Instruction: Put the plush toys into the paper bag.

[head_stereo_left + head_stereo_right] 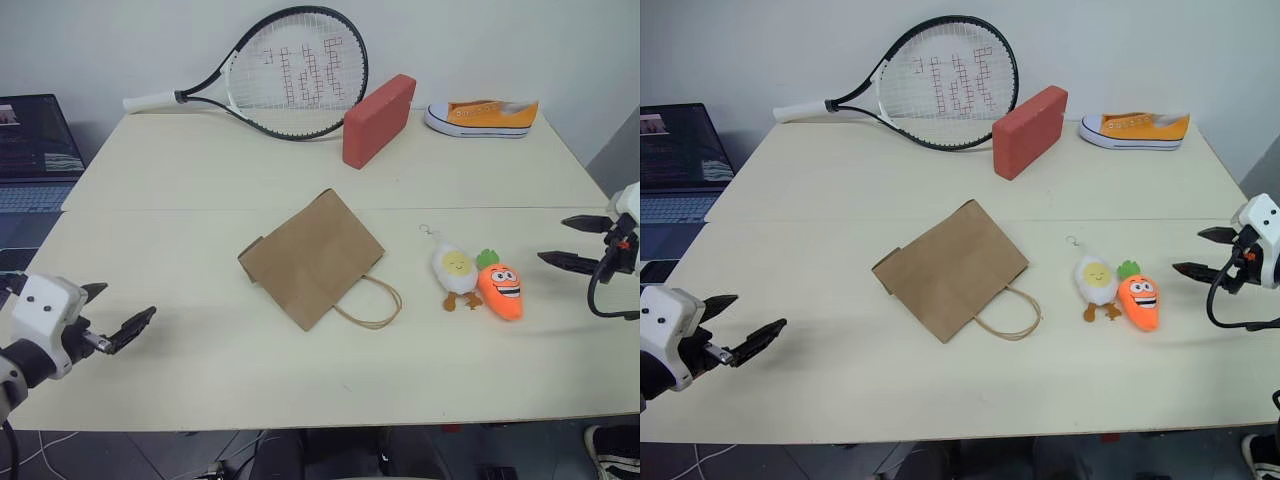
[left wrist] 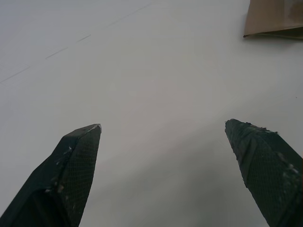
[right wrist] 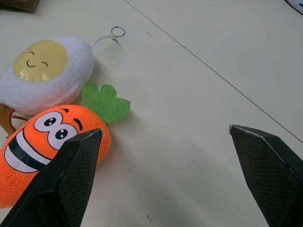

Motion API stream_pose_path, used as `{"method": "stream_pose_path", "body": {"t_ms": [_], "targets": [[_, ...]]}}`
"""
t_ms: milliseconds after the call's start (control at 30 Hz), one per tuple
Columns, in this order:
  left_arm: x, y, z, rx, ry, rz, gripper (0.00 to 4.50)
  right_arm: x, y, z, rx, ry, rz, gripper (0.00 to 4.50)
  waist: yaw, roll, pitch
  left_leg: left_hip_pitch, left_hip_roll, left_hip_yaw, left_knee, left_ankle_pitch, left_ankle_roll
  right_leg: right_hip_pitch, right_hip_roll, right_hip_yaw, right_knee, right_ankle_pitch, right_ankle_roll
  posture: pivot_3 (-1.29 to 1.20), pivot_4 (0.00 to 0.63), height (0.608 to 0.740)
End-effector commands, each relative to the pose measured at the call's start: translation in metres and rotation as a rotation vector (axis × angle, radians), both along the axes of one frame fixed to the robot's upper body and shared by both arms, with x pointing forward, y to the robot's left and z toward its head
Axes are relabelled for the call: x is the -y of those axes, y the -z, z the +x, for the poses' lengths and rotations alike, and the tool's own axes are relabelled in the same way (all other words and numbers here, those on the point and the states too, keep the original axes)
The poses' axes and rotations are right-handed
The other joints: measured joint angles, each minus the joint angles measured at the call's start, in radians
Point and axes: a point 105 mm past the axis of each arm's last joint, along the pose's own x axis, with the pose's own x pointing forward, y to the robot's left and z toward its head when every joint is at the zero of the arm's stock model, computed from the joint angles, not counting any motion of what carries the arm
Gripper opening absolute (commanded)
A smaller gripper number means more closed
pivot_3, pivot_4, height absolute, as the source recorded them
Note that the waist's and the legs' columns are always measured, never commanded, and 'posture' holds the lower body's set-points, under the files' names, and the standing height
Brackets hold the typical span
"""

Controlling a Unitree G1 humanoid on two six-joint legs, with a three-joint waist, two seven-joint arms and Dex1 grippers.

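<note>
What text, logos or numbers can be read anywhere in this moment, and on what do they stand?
Nothing reads clearly.
Tennis racket: a red pattern stencilled on the strings, not legible as letters.
Orange sneaker: a faint marking on its side, too small to read.
Laptop: lit screen, content too small to read.
Paper bag, egg toy, carrot toy, red block: no text.

paper bag [image 1: 312, 256]: plain brown | egg toy [image 1: 455, 271]: white, yellow yolk | carrot toy [image 1: 500, 290]: orange, green top | block [image 1: 378, 119]: red

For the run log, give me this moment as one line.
stage: not started | egg toy and carrot toy: on table, touching | paper bag: flat | left gripper: open, empty | right gripper: open, beside carrot
</note>
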Motion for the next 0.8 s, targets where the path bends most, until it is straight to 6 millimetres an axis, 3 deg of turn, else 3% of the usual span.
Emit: {"method": "stream_pose_path", "body": {"t_ms": [33, 467, 600, 800], "targets": [[0.003, -0.012, -0.004, 0.037, 0.025, 0.002, 4.47, -0.001, -0.014, 0.002, 0.049, -0.014, -0.013, 4.50, 0.000, 0.000, 0.000, 0.000, 0.000, 0.000, 0.000, 0.000, 0.000, 0.000, 0.000, 0.000, 0.000, 0.000, 0.000, 0.00, 0.150, 0.740], [-0.012, -0.008, 0.001, 0.061, -0.056, 0.016, 4.47, -0.002, -0.014, 0.004, 0.059, -0.012, -0.006, 4.50, 0.000, 0.000, 0.000, 0.000, 0.000, 0.001, 0.000, 0.000, 0.000, 0.000, 0.000, 0.001, 0.000, 0.000, 0.000, 0.00, 0.150, 0.740], [-0.016, -0.020, 0.003, 0.138, -0.060, -0.018, 4.47, -0.002, -0.016, 0.005, 0.068, -0.010, 0.001, 4.50, 0.000, 0.000, 0.000, 0.000, 0.000, 0.001, 0.000, 0.000, 0.000, 0.000, 0.000, 0.001, 0.000, 0.000, 0.000, 0.00, 0.150, 0.740], [-0.017, -0.020, 0.003, 0.148, -0.049, 0.004, 4.47, -0.002, -0.016, 0.006, 0.073, -0.009, 0.002, 4.50, 0.000, 0.000, 0.000, 0.000, 0.000, 0.001, 0.000, 0.000, 0.000, 0.000, 0.000, 0.001, 0.001, 0.000, 0.001, 0.00, 0.150, 0.740]]}}
